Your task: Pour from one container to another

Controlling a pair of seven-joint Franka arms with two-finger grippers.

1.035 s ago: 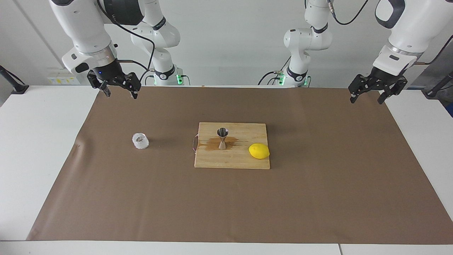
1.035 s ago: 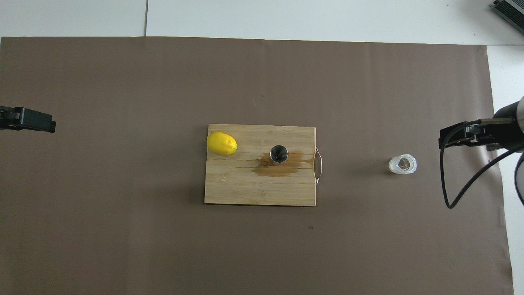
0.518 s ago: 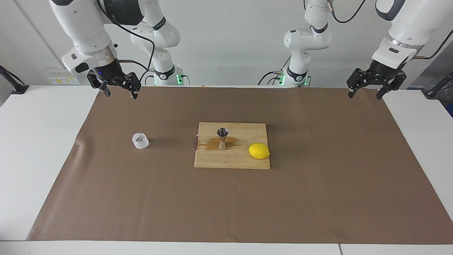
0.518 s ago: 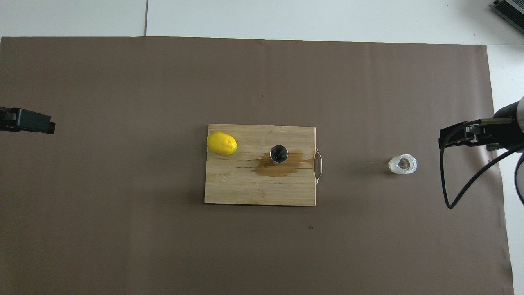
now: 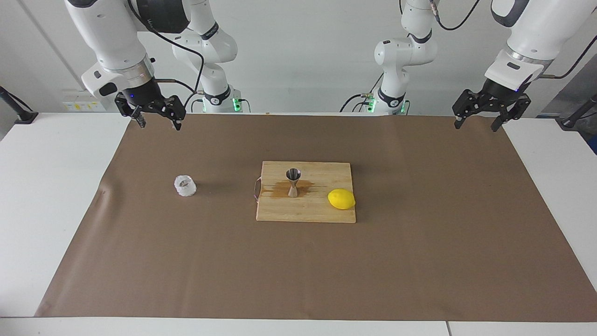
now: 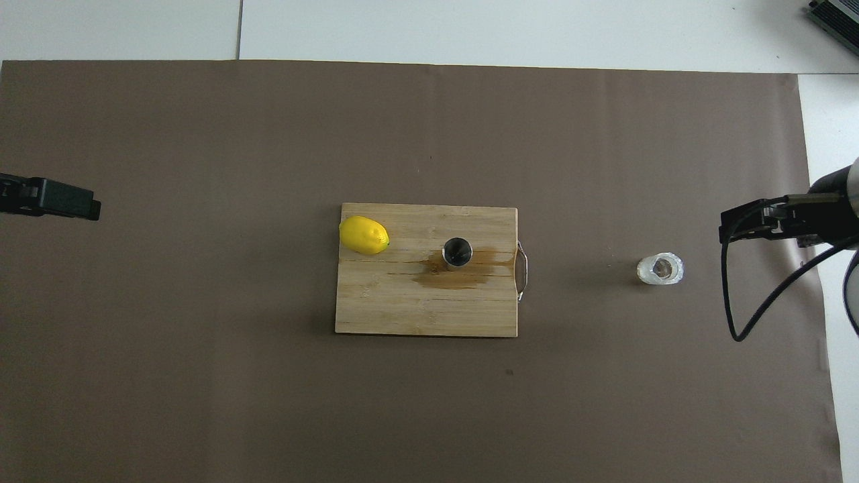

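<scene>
Steel jigger (image 5: 293, 182): upright on the board (image 5: 326, 212), long axis vertical, dark mouth up; in the overhead view only its round mouth (image 6: 458, 251) shows, the waist and lower cone hidden under it.
Glass (image 5: 185, 185): upright on the brown paper (image 5: 419, 261), mouth up, toward the right arm's end of the worktop (image 5: 51, 196), well apart from the board; its contents are hard to make out, perhaps a little liquid at the bottom (image 6: 661, 268).
Board: wooden, in the middle of the paper, a brown wet stain (image 6: 456, 276) around the jigger's foot, a wire handle (image 6: 523, 270) on the edge toward the glass.
Lemon (image 5: 341, 199): on the board's corner toward the left arm, lying on its side, beside the jigger but apart from it.
Right gripper (image 5: 157, 119): raised over the paper at its own end, fingers apart, nothing between them; cut off by the frame edge overhead.
Left gripper (image 5: 475, 120): raised over the paper at its own end, fingers spread, empty; only a dark tip (image 6: 64, 201) shows overhead.
</scene>
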